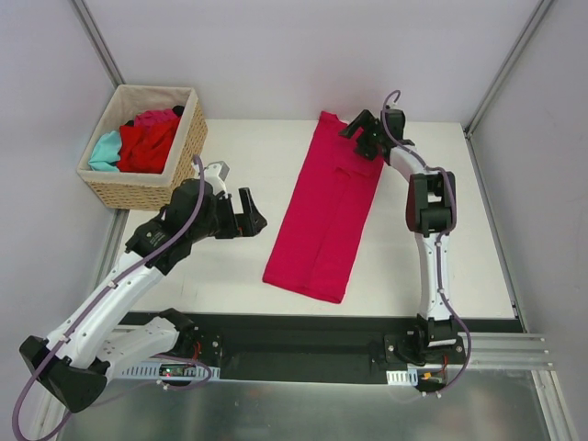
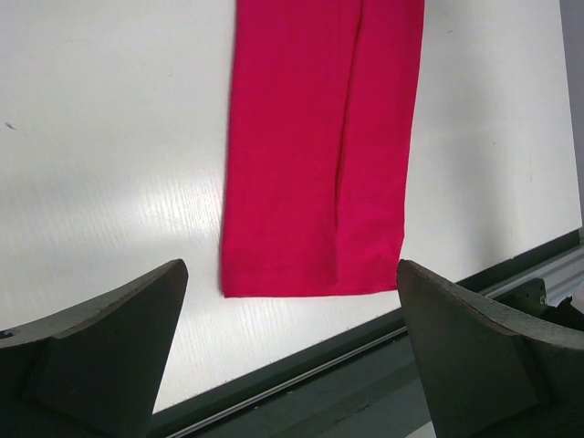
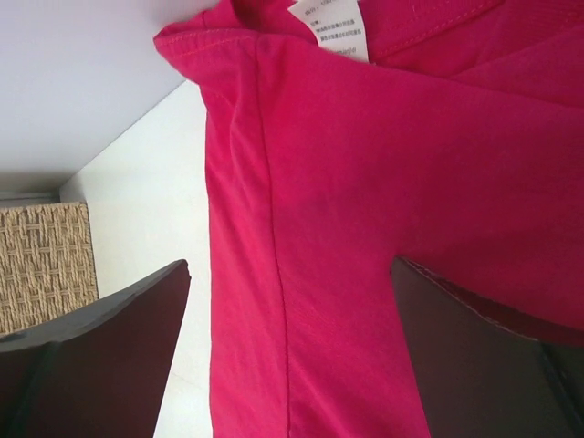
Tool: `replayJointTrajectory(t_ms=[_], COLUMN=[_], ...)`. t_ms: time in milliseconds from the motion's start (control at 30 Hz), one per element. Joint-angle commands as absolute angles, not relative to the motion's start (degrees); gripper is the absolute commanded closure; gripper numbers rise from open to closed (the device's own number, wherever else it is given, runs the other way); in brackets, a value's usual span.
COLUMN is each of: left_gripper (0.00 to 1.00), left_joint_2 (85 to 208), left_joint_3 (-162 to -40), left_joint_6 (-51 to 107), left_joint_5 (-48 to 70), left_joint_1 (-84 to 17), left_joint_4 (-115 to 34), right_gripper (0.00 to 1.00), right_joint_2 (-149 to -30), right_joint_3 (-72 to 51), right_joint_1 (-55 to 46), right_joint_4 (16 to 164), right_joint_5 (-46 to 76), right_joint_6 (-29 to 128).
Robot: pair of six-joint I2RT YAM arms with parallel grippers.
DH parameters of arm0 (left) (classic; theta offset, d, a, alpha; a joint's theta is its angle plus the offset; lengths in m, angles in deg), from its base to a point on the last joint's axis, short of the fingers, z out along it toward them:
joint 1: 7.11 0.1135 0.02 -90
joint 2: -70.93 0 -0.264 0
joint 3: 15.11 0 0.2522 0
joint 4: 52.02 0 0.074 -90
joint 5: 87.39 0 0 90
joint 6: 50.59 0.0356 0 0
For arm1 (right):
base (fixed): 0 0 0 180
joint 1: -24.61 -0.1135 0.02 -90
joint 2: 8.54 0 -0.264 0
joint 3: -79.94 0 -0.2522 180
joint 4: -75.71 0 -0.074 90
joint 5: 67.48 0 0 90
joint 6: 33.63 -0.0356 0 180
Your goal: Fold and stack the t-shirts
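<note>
A magenta-pink t-shirt (image 1: 326,207) lies on the white table, folded lengthwise into a long strip running from far right to near centre. Its near hem shows in the left wrist view (image 2: 315,164). Its collar end with a white label shows in the right wrist view (image 3: 383,210). My right gripper (image 1: 365,136) is open, down at the shirt's far end. My left gripper (image 1: 246,216) is open and empty, left of the shirt and apart from it. Red (image 1: 147,145), teal (image 1: 106,152) and pink (image 1: 154,118) shirts lie bunched in the basket.
The tan wicker basket (image 1: 138,190) stands at the far left corner of the table; it also shows in the right wrist view (image 3: 46,265). A black rail (image 1: 303,331) runs along the table's near edge. Grey walls enclose the back and sides.
</note>
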State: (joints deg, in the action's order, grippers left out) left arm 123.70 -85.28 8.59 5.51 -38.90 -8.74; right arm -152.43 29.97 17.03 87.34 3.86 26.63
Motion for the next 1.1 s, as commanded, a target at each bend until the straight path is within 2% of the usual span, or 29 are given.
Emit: replayJointTrajectory(t_ms=[0, 167, 367, 433, 533, 567, 600, 800, 933, 1067], left_gripper=[0.01, 0.01, 0.01, 0.01, 0.01, 0.01, 0.01, 0.01, 0.01, 0.01], left_joint_2=[124.19, 124.36, 124.54, 125.06, 127.17, 127.87, 129.53, 133.67, 136.57, 138.51], left_joint_3=[-85.3, -84.69, -83.63, -83.02, -82.23, -82.14, -82.14, -80.73, -79.94, -76.43], left_joint_6=[8.48, 7.87, 6.28, 6.02, 5.49, 5.14, 4.96, 4.34, 4.09, 2.42], left_joint_5=[7.53, 8.15, 9.99, 10.26, 10.88, 11.14, 11.31, 9.82, 11.65, 14.3], left_joint_1=[-37.61, -37.08, -36.91, -37.0, -37.0, -37.0, -37.08, -37.35, -37.52, -38.14], left_joint_4=[-9.08, -9.34, -11.01, -12.41, -15.91, -17.06, -17.77, -24.54, -26.83, -31.22], right_gripper=[0.04, 0.04, 0.04, 0.04, 0.04, 0.04, 0.04, 0.04, 0.04, 0.04], right_joint_2=[-158.73, -163.22, -162.19, -158.33, -145.16, -136.77, -132.42, -102.55, -93.46, -83.88], right_joint_3=[38.66, 47.62, 49.14, 43.98, 31.6, 28.52, 22.22, 5.74, -2.42, -22.96], right_joint_1=[14.42, 12.75, 10.29, 10.28, 11.16, 11.33, 11.42, 10.55, 8.54, 3.7], right_joint_4=[94.66, 94.66, 92.81, 92.81, 92.37, 91.85, 91.67, 95.0, 105.19, 101.33], right_joint_5=[2.48, 0.9, -1.74, -1.48, 0.54, 1.07, 2.2, 3.8, 1.43, 1.68], right_joint_6=[24.38, 20.7, 19.45, 21.91, 27.88, 29.37, 32.69, 39.67, 38.18, 36.41])
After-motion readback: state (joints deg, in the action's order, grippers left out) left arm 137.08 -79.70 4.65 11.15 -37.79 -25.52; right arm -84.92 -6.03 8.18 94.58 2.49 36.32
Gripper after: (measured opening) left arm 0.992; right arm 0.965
